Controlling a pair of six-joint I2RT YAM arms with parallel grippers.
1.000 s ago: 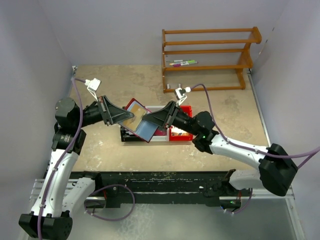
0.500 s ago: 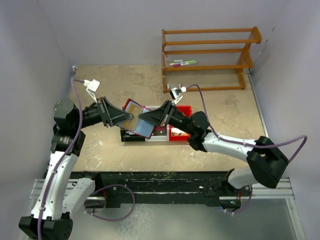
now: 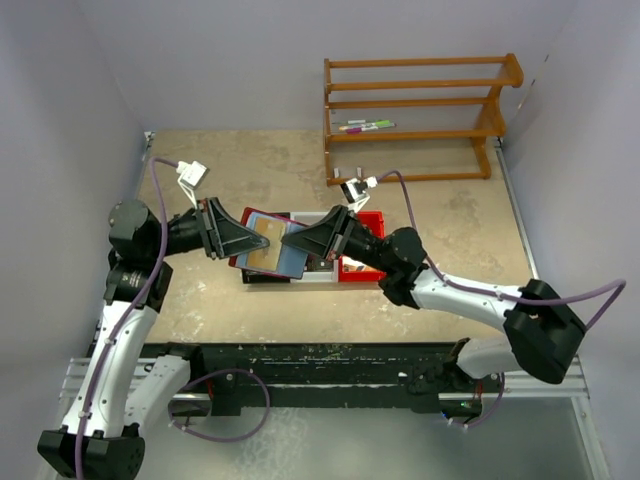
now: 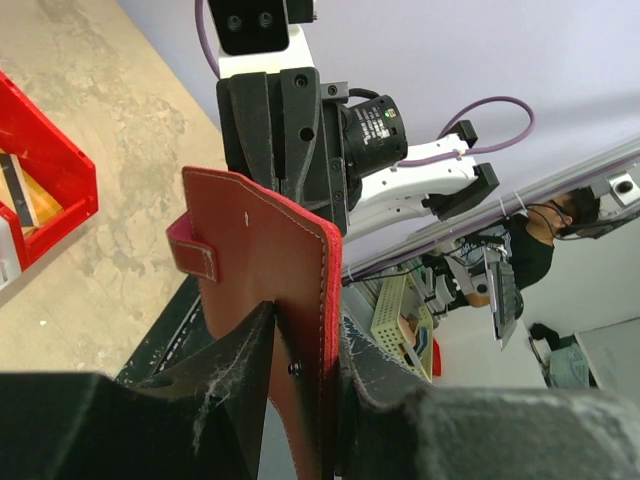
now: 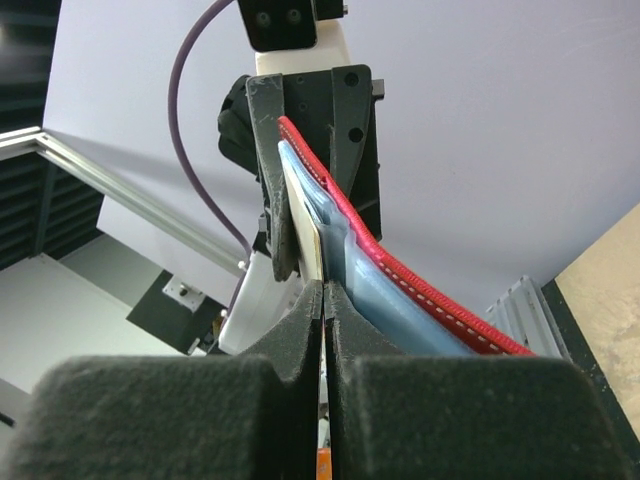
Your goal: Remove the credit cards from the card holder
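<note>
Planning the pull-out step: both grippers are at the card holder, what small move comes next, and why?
Probably draw the right gripper straight back, away from the left gripper. Its jaws look shut on the edge of a tan credit card, which sits mostly inside the blue sleeve, while the left gripper clamps the maroon card holder.

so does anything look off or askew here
Nothing looks spilled or broken. The holder hangs tilted in mid-air between the left pincer and right pincer, its cover bowed, while the right one pinches a card. Wispy fibres cling to the left pincer's pad.
</note>
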